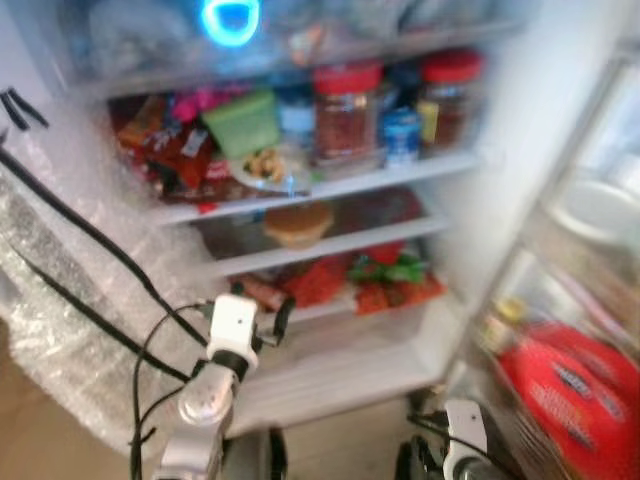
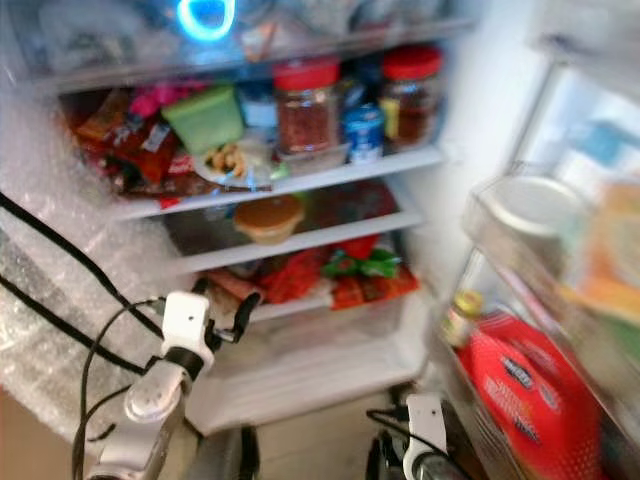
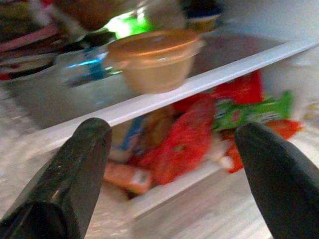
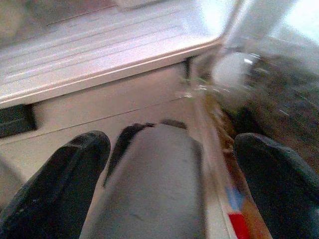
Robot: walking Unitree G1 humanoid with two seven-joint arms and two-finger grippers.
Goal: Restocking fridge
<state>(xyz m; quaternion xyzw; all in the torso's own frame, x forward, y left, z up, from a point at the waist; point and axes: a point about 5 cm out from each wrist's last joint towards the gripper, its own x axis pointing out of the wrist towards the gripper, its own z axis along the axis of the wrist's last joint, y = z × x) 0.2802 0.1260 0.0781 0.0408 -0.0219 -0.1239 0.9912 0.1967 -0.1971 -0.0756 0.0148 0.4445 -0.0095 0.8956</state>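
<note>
The open fridge (image 1: 330,185) is stocked with red-lidded jars (image 1: 347,110), a green tub (image 1: 242,122), a blue can (image 1: 402,135) and snack packets. An orange-lidded tub (image 3: 154,59) stands on the middle shelf. Red packets (image 3: 187,142) and green packets (image 3: 254,112) lie on the shelf below. My left gripper (image 3: 174,130) is raised in front of these lower shelves, open and holding nothing. My right gripper (image 4: 172,142) hangs low near the fridge's base, open, with a blurred grey part behind the gap. The views are blurred.
The fridge door (image 1: 600,230) stands open on the right, with a red bag (image 1: 565,390) and a small bottle (image 2: 460,312) in its lower rack. Bubble wrap (image 1: 60,300) and black cables (image 1: 90,240) hang on the left. A blue ring light (image 1: 230,20) glows at the top.
</note>
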